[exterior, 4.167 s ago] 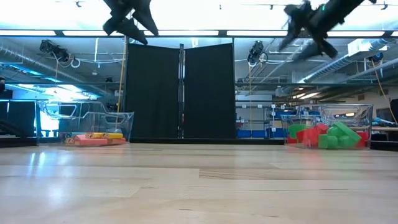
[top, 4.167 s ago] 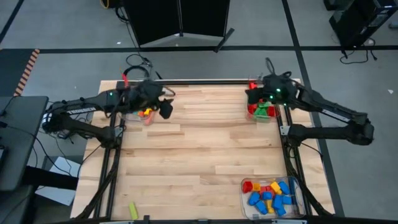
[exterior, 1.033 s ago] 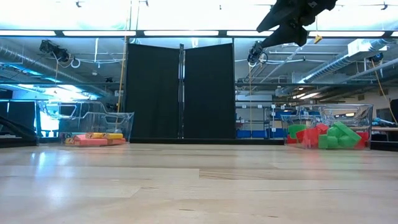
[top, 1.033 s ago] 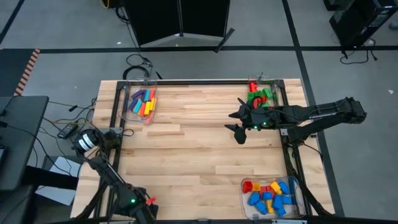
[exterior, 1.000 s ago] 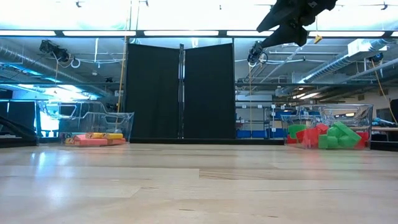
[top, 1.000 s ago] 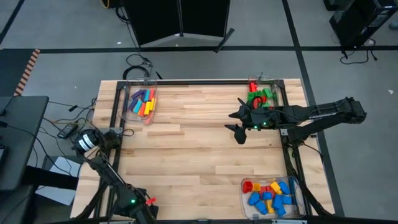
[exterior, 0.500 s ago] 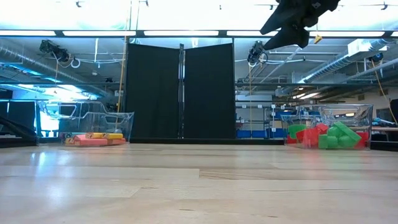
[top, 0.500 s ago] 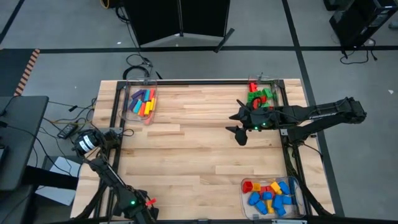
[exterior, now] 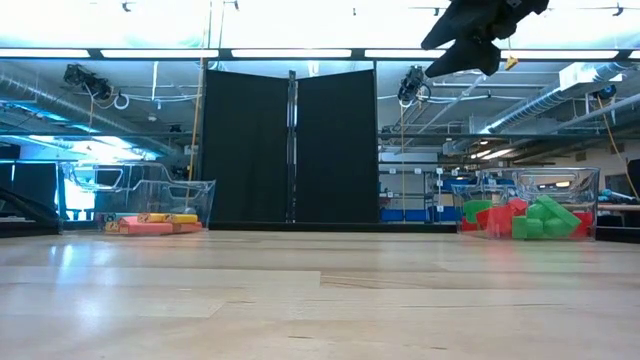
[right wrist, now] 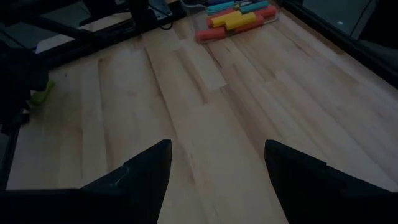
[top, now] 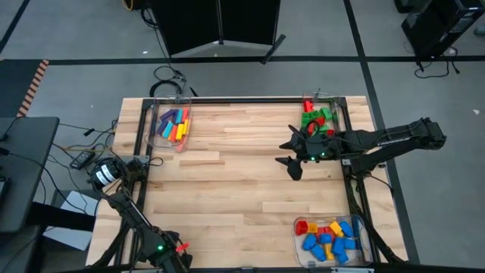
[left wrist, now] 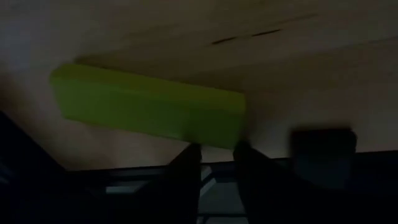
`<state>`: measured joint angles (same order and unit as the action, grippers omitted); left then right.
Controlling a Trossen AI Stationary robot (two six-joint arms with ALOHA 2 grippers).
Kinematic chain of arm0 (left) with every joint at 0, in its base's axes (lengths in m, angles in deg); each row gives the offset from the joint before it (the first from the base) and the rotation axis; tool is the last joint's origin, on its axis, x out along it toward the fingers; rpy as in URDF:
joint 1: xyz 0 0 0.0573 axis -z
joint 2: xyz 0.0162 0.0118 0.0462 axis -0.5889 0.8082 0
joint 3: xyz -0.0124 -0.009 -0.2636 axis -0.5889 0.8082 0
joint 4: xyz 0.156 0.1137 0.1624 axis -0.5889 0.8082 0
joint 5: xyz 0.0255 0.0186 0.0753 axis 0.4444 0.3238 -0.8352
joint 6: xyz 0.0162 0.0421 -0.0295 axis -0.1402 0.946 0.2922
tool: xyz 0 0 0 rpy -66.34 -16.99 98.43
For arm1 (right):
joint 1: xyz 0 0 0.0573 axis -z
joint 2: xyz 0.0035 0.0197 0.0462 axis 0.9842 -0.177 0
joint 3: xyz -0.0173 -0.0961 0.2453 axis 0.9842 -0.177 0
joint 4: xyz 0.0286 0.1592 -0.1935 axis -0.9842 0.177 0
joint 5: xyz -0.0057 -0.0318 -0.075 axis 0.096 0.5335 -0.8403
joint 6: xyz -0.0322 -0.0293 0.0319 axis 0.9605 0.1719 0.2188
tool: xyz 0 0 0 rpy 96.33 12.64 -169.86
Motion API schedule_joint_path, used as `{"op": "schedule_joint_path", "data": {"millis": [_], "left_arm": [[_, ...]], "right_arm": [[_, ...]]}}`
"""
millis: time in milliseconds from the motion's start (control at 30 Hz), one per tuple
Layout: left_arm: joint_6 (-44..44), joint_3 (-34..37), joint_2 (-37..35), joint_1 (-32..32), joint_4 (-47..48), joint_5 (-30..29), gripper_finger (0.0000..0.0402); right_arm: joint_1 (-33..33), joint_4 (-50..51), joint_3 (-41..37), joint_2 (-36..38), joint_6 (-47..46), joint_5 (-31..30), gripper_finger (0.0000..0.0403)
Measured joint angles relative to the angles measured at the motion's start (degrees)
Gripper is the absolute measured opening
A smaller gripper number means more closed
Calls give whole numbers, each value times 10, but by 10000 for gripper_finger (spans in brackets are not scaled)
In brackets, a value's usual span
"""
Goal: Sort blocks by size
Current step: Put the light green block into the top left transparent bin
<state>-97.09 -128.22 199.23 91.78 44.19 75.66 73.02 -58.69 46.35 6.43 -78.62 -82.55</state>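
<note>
Since the earlier overhead picture the left arm has swung away from the far-left bin down to the table's near-left corner, and the right arm has drawn back off the far-right bin.

One long lime-green plastic bar lies flat on the pale wooden table at that near-left corner, hard by the front edge. In the overhead view the arm covers it. The right wrist camera catches only a green sliver of it, far across the boards.

The left gripper is right upon the bar. The bar's long axis runs crosswise in front of it, and the gripper meets it close to one end, not at the middle, so most of the length sticks out to one side. The gripper has not closed on the bar.

By my reading the step in hand is the pick-up. A lift from so near the end would probably let the free end sag or swing.

The clear plastic bin of long coloured bars sits at the far-left corner, straight up the left side, so the left arm is the nearer one by a wide margin.

The right gripper hovers high over the far right of the table, jaws wide apart and empty. It is beside the clear bin of red and green bricks.
</note>
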Motion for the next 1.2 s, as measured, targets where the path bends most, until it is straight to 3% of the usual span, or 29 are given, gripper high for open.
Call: {"op": "schedule_joint_path", "data": {"millis": [267, 433, 733, 900, 1033, 1200], "left_arm": [[9, -11, 2, 0, 7, 10, 152], [72, -41, 5, -2, 57, 44, 185], [318, -137, 7, -1, 208, 46, 193], [534, -156, 5, -1, 284, 17, 193], [680, -144, 5, 0, 274, -9, 193], [760, -127, 4, 8, 243, -20, 193]], "right_arm": [[0, 0, 0, 0, -12, 0, 268], [0, -1, 0, 0, -15, 0, 268], [0, -1, 0, 0, -35, 0, 268], [0, -2, 0, 0, -54, 0, 268], [0, -6, 0, 0, -78, 0, 268], [0, -8, 0, 0, -133, -3, 268]]}}
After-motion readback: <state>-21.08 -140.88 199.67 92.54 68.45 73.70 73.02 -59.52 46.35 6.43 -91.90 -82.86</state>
